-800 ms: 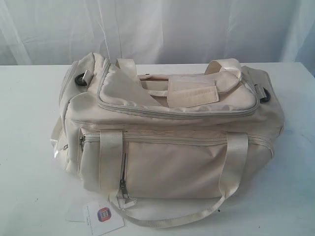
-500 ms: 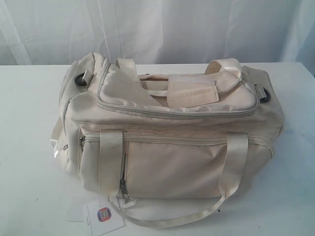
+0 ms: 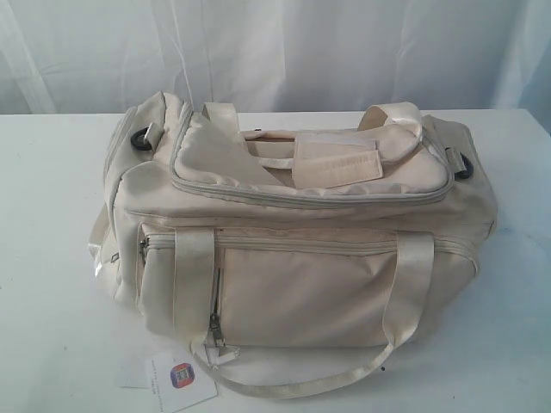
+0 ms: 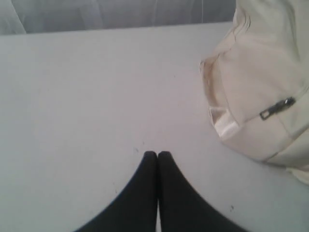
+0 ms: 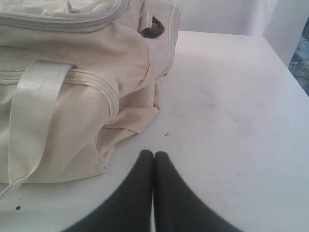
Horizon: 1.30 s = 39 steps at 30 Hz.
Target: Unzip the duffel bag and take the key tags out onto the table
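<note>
The cream duffel bag [image 3: 293,249] lies zipped on the white table [image 3: 52,215], handles draped over it and its paper hangtag [image 3: 181,379] in front. Neither arm shows in the exterior view. My left gripper [image 4: 157,153] is shut and empty above bare table [image 4: 87,96], with the duffel bag's end [image 4: 260,87] and a metal zipper pull [image 4: 276,108] off to one side. My right gripper [image 5: 153,153] is shut and empty over the table [image 5: 231,111] beside the duffel bag's other end [image 5: 72,92], where a black strap ring [image 5: 151,26] shows. The key tags are hidden.
A white curtain [image 3: 275,52] hangs behind the table. The table's far right edge [image 5: 285,63] shows in the right wrist view. White tabletop lies on both sides of the bag.
</note>
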### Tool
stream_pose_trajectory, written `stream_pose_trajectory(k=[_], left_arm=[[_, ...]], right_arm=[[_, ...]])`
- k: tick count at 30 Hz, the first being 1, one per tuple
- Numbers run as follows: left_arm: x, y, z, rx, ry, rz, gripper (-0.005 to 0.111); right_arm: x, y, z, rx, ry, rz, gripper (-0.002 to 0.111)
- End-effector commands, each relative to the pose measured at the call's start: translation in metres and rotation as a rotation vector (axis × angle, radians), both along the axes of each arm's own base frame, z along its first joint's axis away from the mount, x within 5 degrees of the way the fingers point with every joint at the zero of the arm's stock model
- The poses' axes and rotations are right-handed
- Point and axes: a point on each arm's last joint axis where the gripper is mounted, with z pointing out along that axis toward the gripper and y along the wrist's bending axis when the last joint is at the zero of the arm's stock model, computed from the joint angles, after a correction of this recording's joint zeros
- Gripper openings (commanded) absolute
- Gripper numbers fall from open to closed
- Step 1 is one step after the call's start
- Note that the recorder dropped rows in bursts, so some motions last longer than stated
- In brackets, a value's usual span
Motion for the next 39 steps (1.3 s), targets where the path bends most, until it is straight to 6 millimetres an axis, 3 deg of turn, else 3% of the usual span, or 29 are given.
stream_pose_trajectory(k=[1,6,12,18,31,39], left_arm=[[-0.010,-0.001,0.040,-0.006,-0.062,-0.009,0.000],[-0.028,-0.003,0.076,0.000,-0.063,-0.028,0.000],[-0.041,-0.004,0.094,0.005,-0.049,-0.039,0.000],[-0.042,-0.004,0.093,0.006,-0.033,-0.041,0.000],[-0.042,-0.004,0.093,0.006,-0.033,-0.041,0.000],[-0.042,-0.004,0.093,0.006,-0.033,-0.041,0.000]], right_arm=[[0.000,-0.001,0.002,-0.010,-0.023,-0.005,0.000],[0.000,-0.001,0.002,-0.010,-0.023,-0.005,0.000],[0.000,-0.001,0.002,-0.010,-0.023,-0.005,0.000],[0.001,-0.001,0.004,-0.021,-0.042,-0.005,0.000],[0.003,-0.002,0.039,0.063,-0.427,-0.027,0.000],[0.001,-0.003,0.047,0.082,-0.515,-0.032,0.000]])
